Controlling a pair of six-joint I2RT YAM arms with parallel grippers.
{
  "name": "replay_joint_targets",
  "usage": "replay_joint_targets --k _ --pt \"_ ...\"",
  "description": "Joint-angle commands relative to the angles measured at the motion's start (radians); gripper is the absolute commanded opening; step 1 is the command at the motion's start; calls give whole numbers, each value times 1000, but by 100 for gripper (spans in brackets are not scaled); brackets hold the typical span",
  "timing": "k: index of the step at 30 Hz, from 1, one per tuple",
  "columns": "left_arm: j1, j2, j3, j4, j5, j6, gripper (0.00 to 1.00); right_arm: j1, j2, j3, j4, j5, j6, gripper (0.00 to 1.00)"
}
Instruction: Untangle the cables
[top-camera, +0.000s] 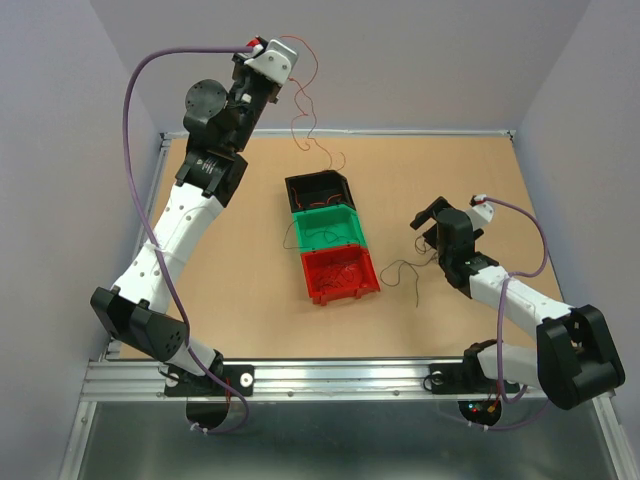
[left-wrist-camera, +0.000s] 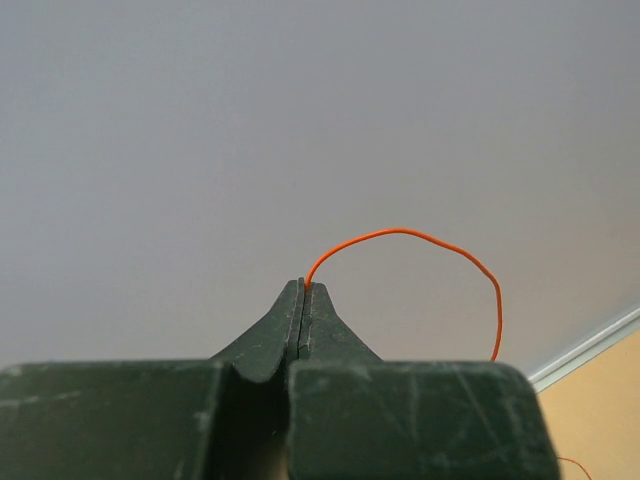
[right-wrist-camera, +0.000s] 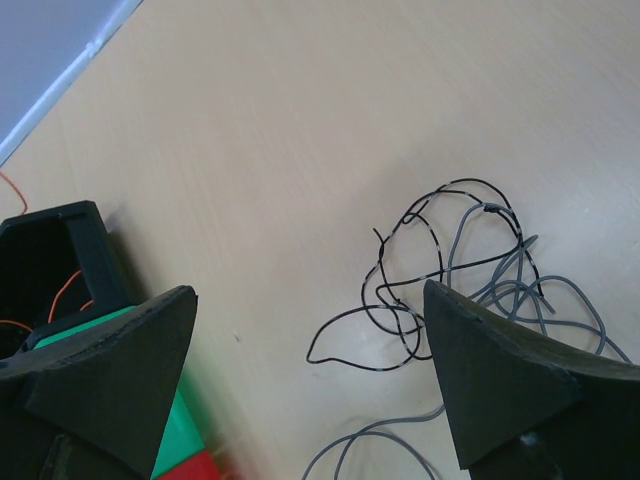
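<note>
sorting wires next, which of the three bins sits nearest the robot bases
The red bin, at the row's near end; green bin is middle, black bin farthest.

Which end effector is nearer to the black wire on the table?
Right. The right end effector hovers open close above the black wire; the left end effector is raised far beyond the bins, gripping an orange wire.

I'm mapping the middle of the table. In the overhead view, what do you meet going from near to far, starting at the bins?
From near to far: red bin → green bin → black bin → orange wire, held up beyond the bins by the shut left gripper.
</note>
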Motion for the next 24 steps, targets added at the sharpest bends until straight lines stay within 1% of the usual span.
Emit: replay_joint_targets --k 1,7,12,19,24 --pt "5 -21 18 84 53 -20 0 -5 -21 -19 47 -11 -21 100" --pt "4 -19 18 74 64 -20 0 -5 -29 -25 60 -19 -25 100" --pt "2 -15 61 61 70 -31 0 -5 -32 -29 66 -23 -28 100" --pt "0 -24 89 49 117 -83 0 -5 -38 -37 75 -34 -30 100" --pt "-21 21 170 -3 125 -74 0 -5 -31 -37 84 -45 -31 100"
